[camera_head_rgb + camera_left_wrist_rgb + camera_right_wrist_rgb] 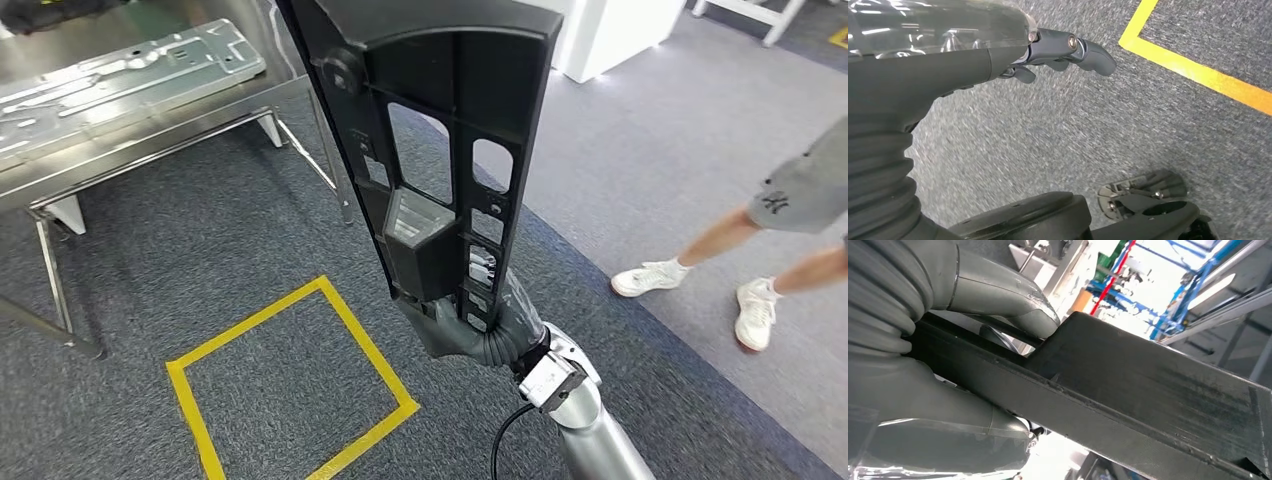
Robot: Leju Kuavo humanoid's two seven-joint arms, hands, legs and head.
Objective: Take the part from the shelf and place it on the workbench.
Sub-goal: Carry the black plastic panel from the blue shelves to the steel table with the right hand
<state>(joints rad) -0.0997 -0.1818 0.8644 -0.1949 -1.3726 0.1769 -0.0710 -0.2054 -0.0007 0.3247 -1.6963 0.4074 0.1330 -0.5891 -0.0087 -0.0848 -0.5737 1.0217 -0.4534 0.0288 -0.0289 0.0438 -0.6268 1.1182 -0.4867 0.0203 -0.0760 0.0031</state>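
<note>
A long black plastic part with cut-out windows stands nearly upright in the head view, rising past the top edge. My right hand grips its lower end. In the right wrist view the part runs as a dark bar between the thumb and the fingers. A steel workbench stands at the upper left, bearing a flat silver metal panel. My left hand hangs over the grey carpet, holding nothing, its fingers loosely curled.
A yellow tape square marks the grey carpet in front of me. A person's legs in white shoes stand at the right. A white cabinet sits at the top. The workbench's legs reach the floor at left.
</note>
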